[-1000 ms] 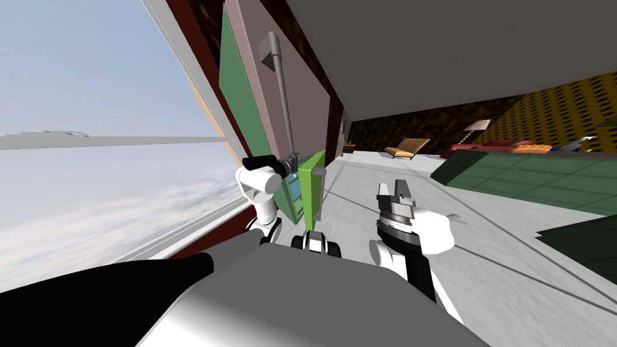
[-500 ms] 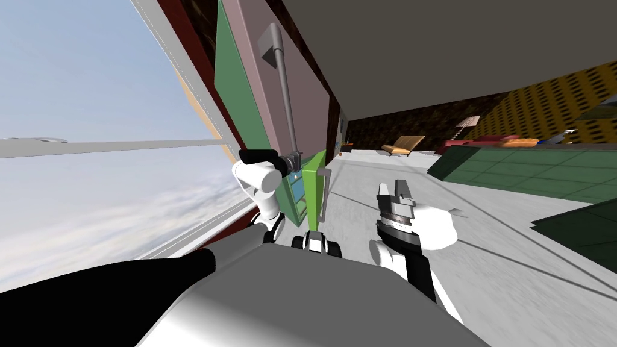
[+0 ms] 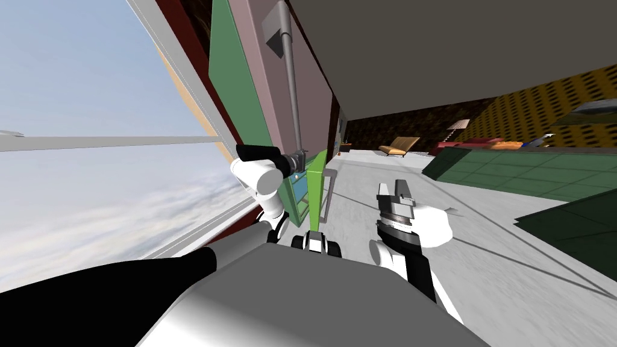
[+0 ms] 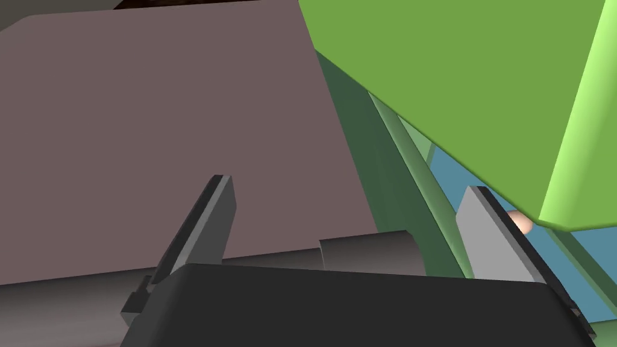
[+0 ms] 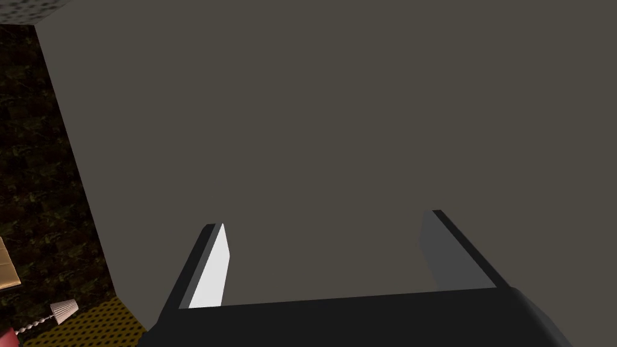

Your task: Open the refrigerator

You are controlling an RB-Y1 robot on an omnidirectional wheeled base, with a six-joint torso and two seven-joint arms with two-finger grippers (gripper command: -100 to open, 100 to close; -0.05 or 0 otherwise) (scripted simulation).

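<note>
Two doors make up the front of the refrigerator: a mauve upper door and a bright green lower door, the latter standing ajar. My left hand is at the foot of the upper door's long grey handle. Its fingers are spread and the bar lies across between them, close to the dark body. I judge this a hooking hold for drawing the door outward, not a pinch. My right hand hangs clear over the floor, fingers spread, idle. Whether the upper door has left its frame cannot be told. Beside the lower door a sliver of blue interior shows. A small peach-coloured item is mostly hidden by one finger and cannot be identified.
</note>
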